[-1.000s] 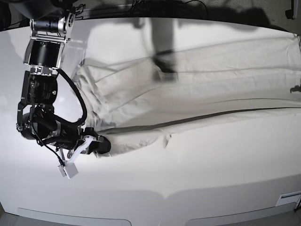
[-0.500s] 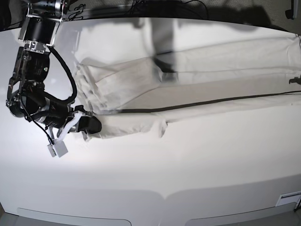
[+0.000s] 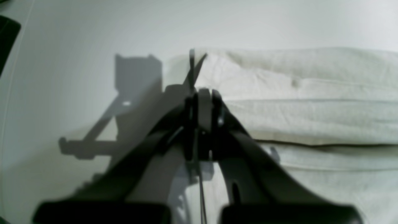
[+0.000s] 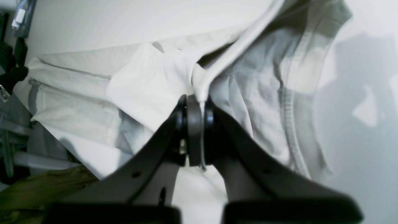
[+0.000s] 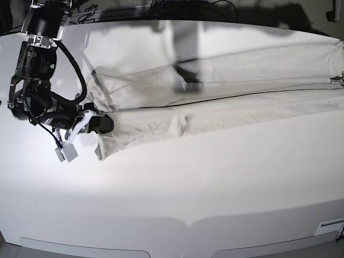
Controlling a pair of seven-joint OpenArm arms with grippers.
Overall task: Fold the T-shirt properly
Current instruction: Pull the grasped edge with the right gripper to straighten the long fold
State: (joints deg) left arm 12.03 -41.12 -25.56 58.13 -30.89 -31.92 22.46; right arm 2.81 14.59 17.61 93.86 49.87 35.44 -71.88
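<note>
T-shirt (image 5: 215, 91) stretches as a long band across the upper half of the base view on the white tabletop (image 5: 215, 193), its long axis running left to right. Right gripper (image 5: 105, 123) at frame left is clenched on the fabric's near edge; the wrist view shows cloth pinched there. Left gripper (image 3: 202, 99), clamped shut, grips the far-right end, barely in the base view.

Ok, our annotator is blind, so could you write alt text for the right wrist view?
The right gripper is shut on a pinched fold of the wrinkled pale beige cotton T-shirt, lifting it over the white tabletop. Its ribbed hem curves down the right.
</note>
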